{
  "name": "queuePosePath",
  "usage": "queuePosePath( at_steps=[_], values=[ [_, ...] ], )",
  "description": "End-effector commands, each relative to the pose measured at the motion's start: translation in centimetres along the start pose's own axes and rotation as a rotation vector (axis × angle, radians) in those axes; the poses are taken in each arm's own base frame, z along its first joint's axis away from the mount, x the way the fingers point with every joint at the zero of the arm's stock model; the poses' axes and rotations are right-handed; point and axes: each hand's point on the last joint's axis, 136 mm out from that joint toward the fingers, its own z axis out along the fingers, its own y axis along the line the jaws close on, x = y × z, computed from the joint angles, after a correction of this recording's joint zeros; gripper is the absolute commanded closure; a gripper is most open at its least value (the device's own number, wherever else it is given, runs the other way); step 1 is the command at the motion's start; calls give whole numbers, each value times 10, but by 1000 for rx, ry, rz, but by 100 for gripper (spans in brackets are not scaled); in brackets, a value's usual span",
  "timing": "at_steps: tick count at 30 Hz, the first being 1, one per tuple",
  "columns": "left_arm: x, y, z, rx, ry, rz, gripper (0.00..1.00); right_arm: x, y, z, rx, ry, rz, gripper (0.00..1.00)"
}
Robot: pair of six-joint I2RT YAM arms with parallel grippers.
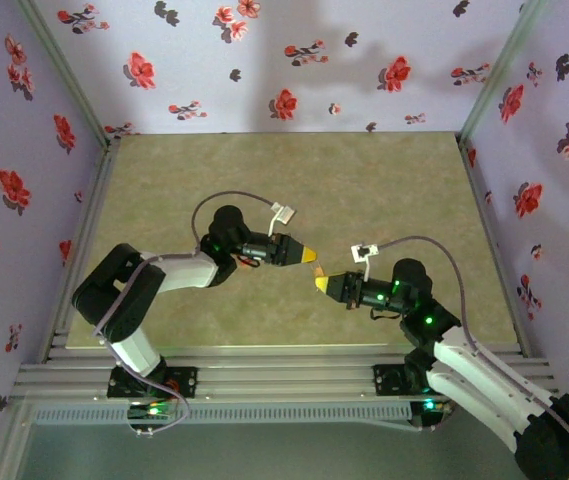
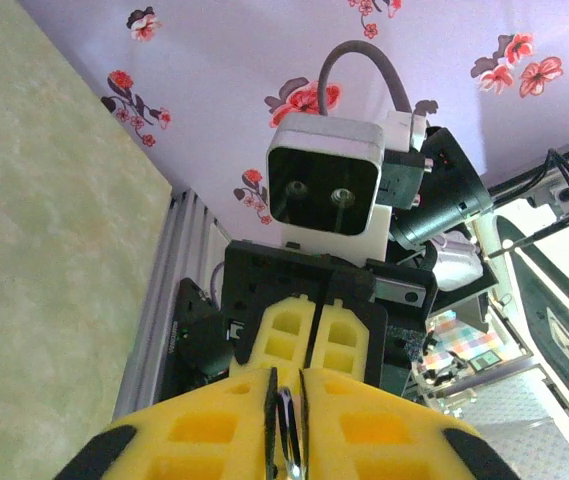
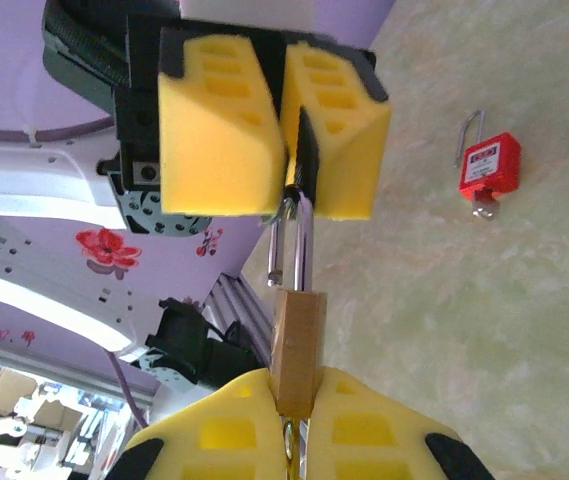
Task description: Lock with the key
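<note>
A small brass-coloured padlock [image 3: 297,340] hangs in the air between the two grippers. My right gripper [image 3: 294,380] [image 1: 319,284] is shut on the key in its underside. Its silver shackle [image 3: 305,250] [image 2: 290,430] stands open, one leg free, and its top sits between the pads of my left gripper [image 3: 286,203] [image 2: 286,380] [image 1: 311,254], whose jaws are parted a sliver on either side of it. A red padlock [image 3: 491,165] with an open silver shackle lies on the table. A small grey stub pokes from its underside, too small to name.
The olive table mat [image 1: 364,190] stretches away behind both arms. Flowered lilac walls [image 1: 294,60] close in the back and sides. An aluminium rail [image 1: 264,375] runs along the near edge by the arm bases.
</note>
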Motion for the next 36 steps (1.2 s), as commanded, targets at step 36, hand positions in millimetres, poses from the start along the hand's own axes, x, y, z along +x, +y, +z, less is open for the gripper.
queuePosePath(
  at_steps=[36],
  values=[
    [6,3,2,-51,33,65,100,-12,12,0,-71,-34,12,100]
  ],
)
